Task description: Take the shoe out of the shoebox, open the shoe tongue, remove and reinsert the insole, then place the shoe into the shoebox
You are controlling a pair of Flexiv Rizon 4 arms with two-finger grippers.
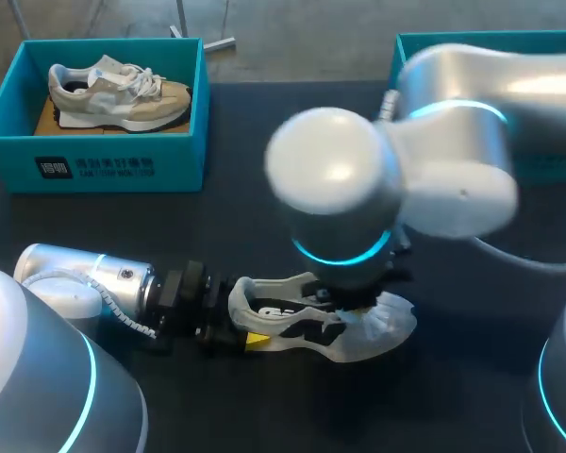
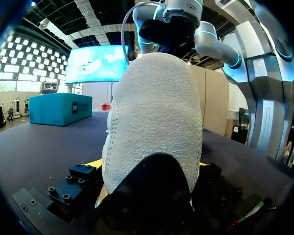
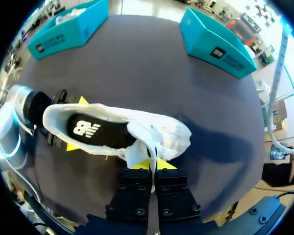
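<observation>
a white mesh shoe (image 1: pixel 377 332) stands upright on the dark tabletop (image 1: pixel 264 217), near the front edge, heel toward my left arm and toe toward the right. the left gripper (image 1: pixel 231 319) comes in low from the left and pinches the heel, one yellow-tipped finger on each side of it. in the left wrist view the rough white back of the heel fills the space between those fingers. the right gripper (image 3: pixel 152 164) hangs over the middle of the shoe with its fingers pressed nearly together, pinching the white fabric tongue (image 3: pixel 137 152) and holding it up, away from the opening. the black insole (image 3: pixel 95 132) shows inside the shoe, lying flat. a teal cardboard shoebox (image 1: pixel 113 165) stands at the far left of the tabletop, well apart from the shoe, with a beige-and-white sneaker (image 1: pixel 118 92) resting in it. a second teal cardboard box (image 1: pixel 424 42) stands at the far right, partly hidden behind the right arm.
</observation>
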